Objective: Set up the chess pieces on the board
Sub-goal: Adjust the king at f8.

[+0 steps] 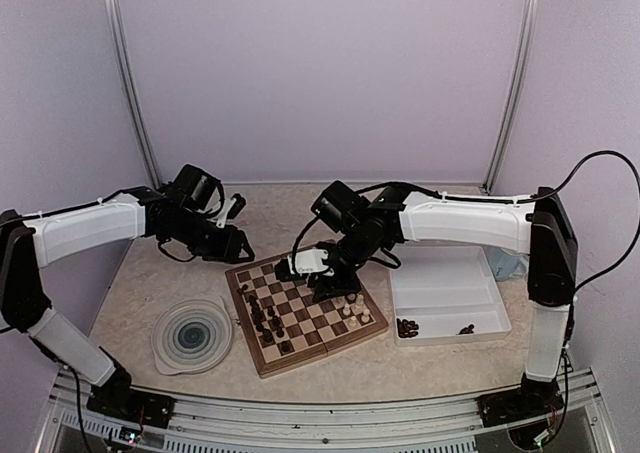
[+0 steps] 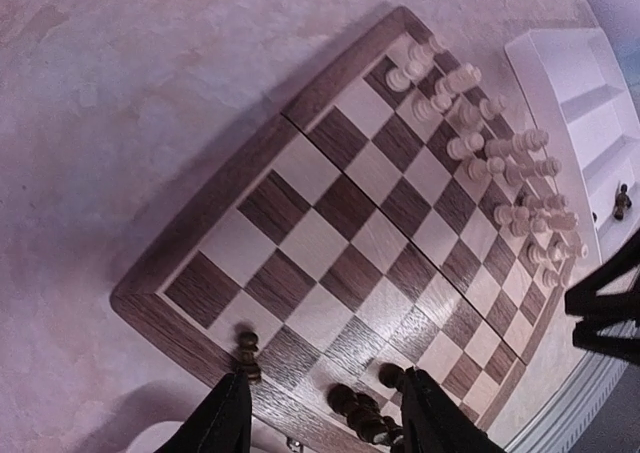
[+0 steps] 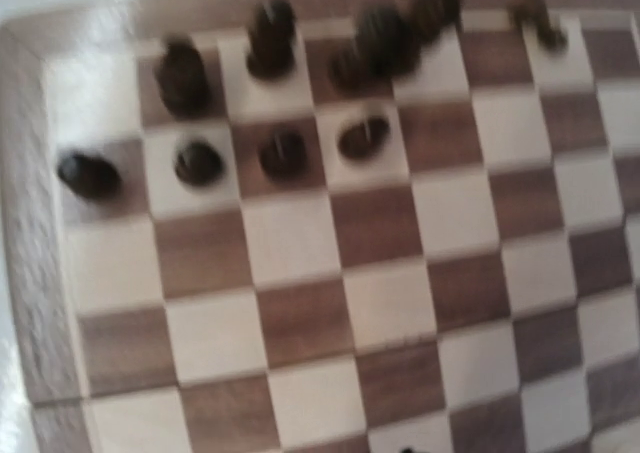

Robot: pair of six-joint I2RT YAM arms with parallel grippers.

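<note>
The board (image 1: 308,321) lies at the middle of the table. Dark chess pieces (image 1: 268,318) stand along its left side and cream ones (image 1: 356,314) on its right side. My left gripper (image 1: 236,243) hovers just off the board's far-left corner. In the left wrist view it (image 2: 325,376) is open, and between its fingers I see only the board edge with dark pieces (image 2: 360,411) below. My right gripper (image 1: 333,281) hangs over the far middle of the board. Its fingers barely show in the blurred right wrist view, which looks down on dark pieces (image 3: 285,153) and bare squares (image 3: 300,243).
A white two-compartment tray (image 1: 445,291) sits right of the board with a few dark pieces (image 1: 407,326) at its near edge. A round blue-swirl plate (image 1: 192,335) lies left of the board. Walls close in the back and sides.
</note>
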